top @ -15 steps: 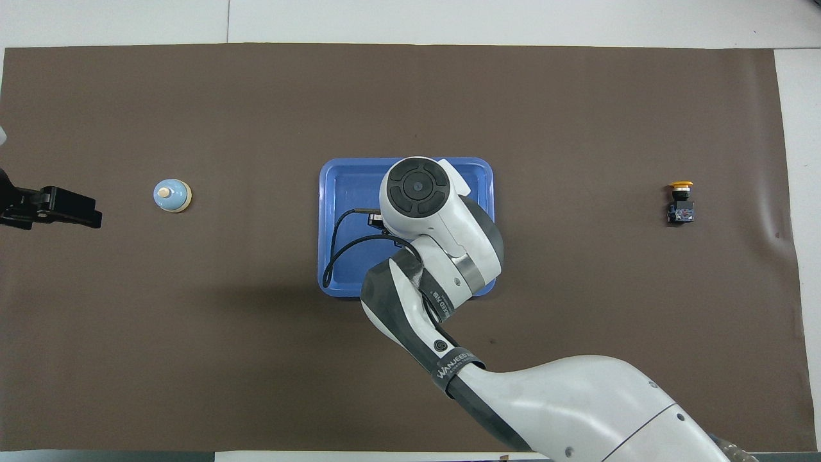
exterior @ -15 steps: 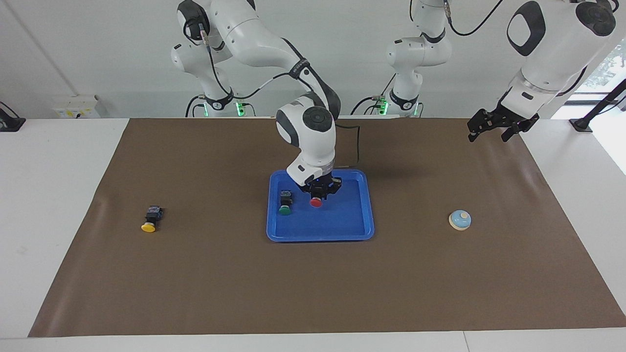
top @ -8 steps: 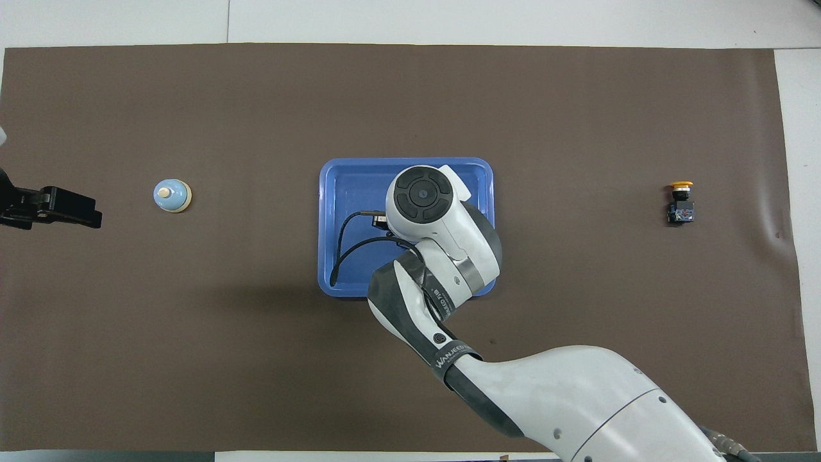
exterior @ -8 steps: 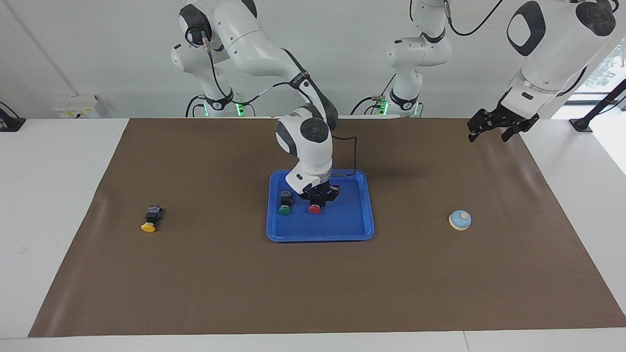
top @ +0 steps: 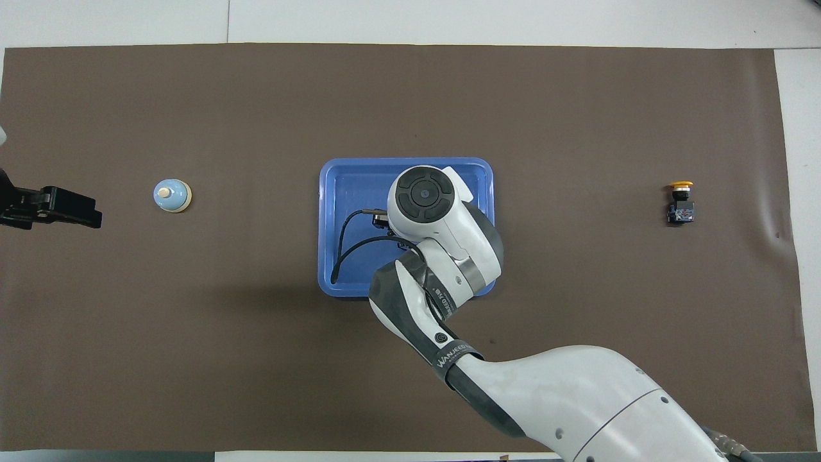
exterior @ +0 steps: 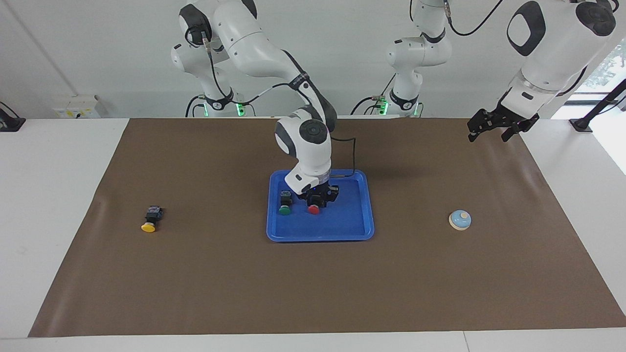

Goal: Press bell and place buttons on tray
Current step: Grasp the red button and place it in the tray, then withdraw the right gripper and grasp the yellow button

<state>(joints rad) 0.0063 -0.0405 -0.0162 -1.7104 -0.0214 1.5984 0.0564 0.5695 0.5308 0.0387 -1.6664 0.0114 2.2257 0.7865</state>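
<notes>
Blue tray (exterior: 352,230) sits mid-mat on the brown mat (exterior: 220,274). Right gripper (exterior: 320,198) is down inside the tray, right over the red button (exterior: 313,209). The red button's cap points away from the robots, black body toward them, so its long axis runs near-to-far. The gripper straddles the body end; the cap pokes out just past the fingertips. Finger spread is hard to read here, and I cannot tell if the red button is clamped or freed; it looks to be resting on the tray floor.

Green button (exterior: 285,201) lies in the tray just beside the red one, toward the right arm's end, parallel, cap likewise pointing away from the robots. In the overhead view the right arm's wrist hides both.

Yellow button (exterior: 150,218) lies on the mat well apart from the tray, at the right arm's end; cap away from the robots, same long axis.

Bell (exterior: 460,220) stands upright on the mat toward the left arm's end, knob up.

Left gripper (exterior: 494,128) hangs high over the mat edge at its own end, jaws spread wide, nothing held; the arm waits.
</notes>
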